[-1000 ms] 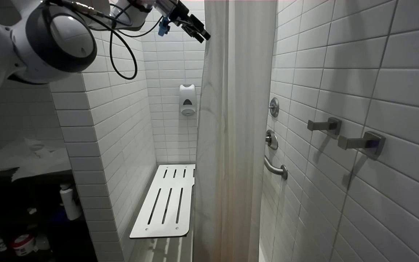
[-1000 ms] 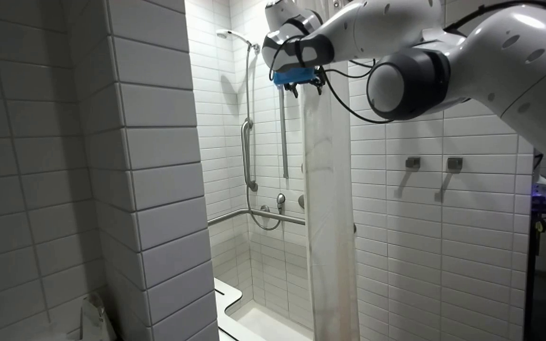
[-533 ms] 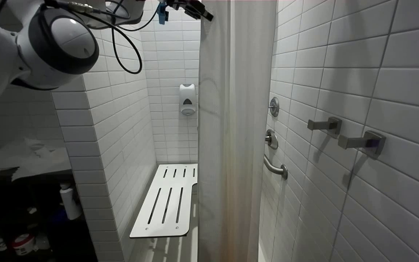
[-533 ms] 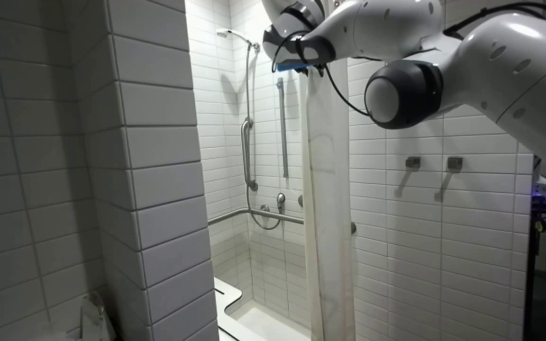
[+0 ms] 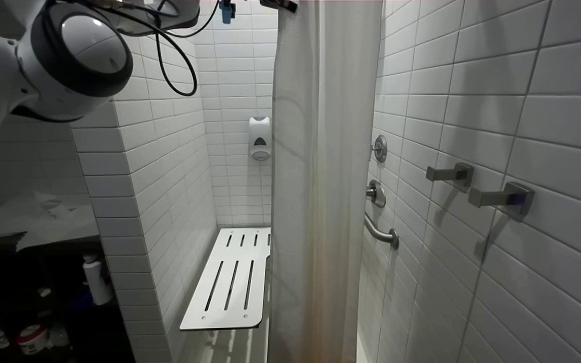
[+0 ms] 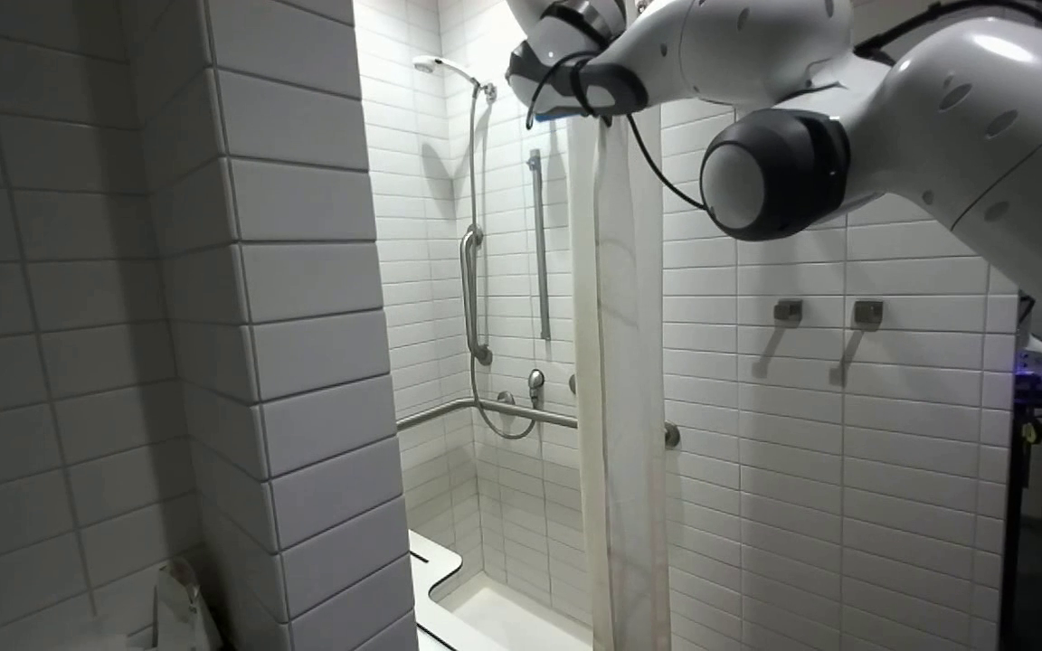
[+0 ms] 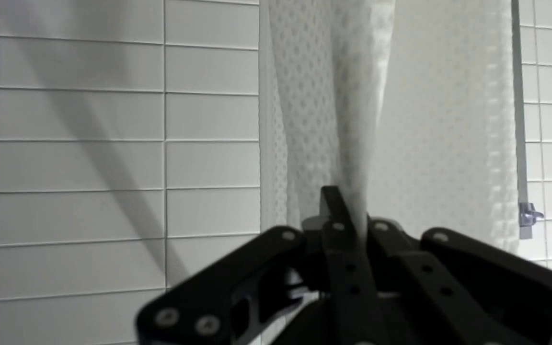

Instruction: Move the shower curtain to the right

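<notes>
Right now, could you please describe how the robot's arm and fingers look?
The arm is glossy white and rounded, with a black joint housing, a pale round cap and a looping black cable. A blue piece shows near its end. The fingers are black and slim, beside black linkages with silvery screws.

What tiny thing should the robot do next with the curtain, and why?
Probably a gentle pull of the curtain to the left, away from the tiled wall with hooks: in the wrist view the jaws are shut on a fold of it, and in an exterior view it hides only part of the bench.
</notes>
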Robot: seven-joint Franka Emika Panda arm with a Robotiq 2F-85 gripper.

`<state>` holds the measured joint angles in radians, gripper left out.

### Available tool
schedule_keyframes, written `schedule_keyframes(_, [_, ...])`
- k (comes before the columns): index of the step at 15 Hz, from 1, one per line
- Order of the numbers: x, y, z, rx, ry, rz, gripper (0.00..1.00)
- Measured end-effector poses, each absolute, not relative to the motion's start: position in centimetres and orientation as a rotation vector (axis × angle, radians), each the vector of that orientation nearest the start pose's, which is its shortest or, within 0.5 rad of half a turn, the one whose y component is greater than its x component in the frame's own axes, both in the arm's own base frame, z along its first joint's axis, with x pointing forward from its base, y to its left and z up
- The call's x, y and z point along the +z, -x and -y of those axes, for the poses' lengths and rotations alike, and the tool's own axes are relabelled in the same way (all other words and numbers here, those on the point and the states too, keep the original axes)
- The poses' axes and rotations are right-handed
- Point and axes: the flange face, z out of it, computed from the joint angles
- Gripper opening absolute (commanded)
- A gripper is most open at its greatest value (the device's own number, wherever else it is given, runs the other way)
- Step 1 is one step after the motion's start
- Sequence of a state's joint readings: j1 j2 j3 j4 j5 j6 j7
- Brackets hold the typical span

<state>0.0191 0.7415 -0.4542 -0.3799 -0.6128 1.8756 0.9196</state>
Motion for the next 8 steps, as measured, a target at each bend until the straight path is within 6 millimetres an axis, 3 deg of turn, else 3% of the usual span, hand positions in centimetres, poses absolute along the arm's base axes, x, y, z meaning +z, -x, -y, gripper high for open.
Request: schedule_keyframes(8, [78.5,-67.1,15.2,1.277,-1.872,1.390,0.00])
